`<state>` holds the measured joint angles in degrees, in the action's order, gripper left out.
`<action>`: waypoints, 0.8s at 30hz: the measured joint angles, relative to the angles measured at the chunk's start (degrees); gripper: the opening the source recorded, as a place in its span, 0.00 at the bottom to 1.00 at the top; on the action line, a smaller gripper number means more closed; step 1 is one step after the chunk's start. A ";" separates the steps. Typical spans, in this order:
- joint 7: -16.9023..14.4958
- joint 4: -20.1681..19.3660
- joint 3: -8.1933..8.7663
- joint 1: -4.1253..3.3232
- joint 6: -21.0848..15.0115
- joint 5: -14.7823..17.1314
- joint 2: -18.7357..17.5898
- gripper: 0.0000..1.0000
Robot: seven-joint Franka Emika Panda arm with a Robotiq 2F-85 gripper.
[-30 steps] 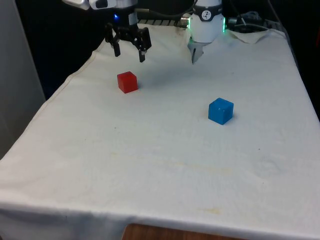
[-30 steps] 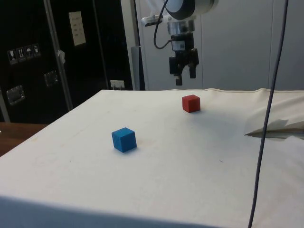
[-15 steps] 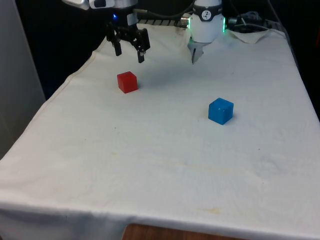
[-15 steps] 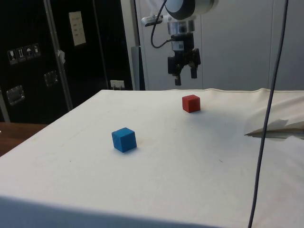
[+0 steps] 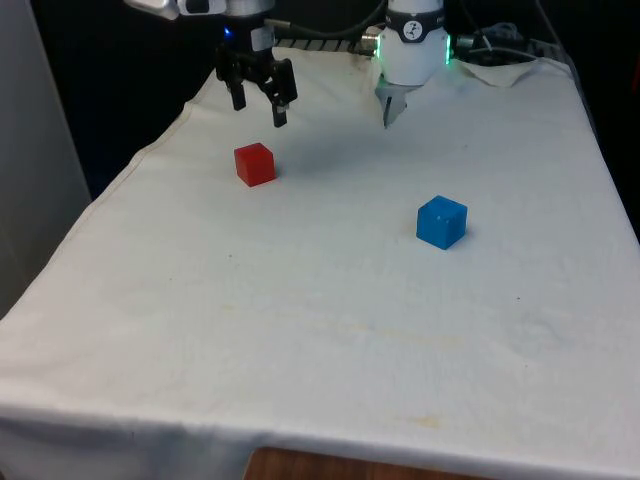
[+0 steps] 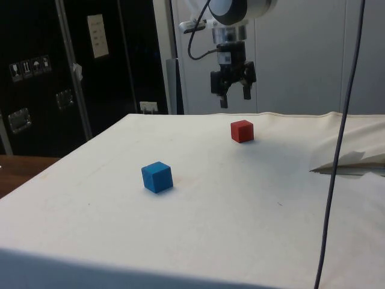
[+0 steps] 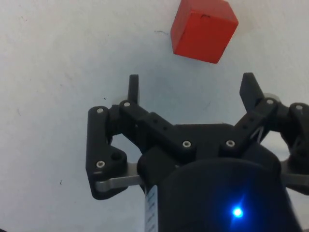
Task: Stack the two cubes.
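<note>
Your claw (image 5: 257, 105) is hanging spread and empty above the small red cube (image 5: 254, 164), well apart from the small blue cube (image 5: 441, 221) on the cloth-covered counter (image 5: 300, 320), so you are facing the whole stacking job.

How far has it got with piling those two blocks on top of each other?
Nothing is stacked yet. The red cube and the blue cube sit apart on the white cloth, each on its own. The gripper hangs open and empty in the air above and just behind the red cube, touching neither. Gripping a cube, carrying it across and setting it on the other are all left.
</note>
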<state>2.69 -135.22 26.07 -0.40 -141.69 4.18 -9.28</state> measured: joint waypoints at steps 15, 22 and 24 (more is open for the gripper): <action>5.96 0.00 0.00 0.00 0.00 0.00 0.00 1.00; 9.05 0.00 0.00 0.00 0.00 0.00 0.00 1.00; 9.85 0.00 0.00 0.00 0.00 0.00 0.00 1.00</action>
<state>12.55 -135.22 26.07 -0.40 -141.69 4.18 -9.28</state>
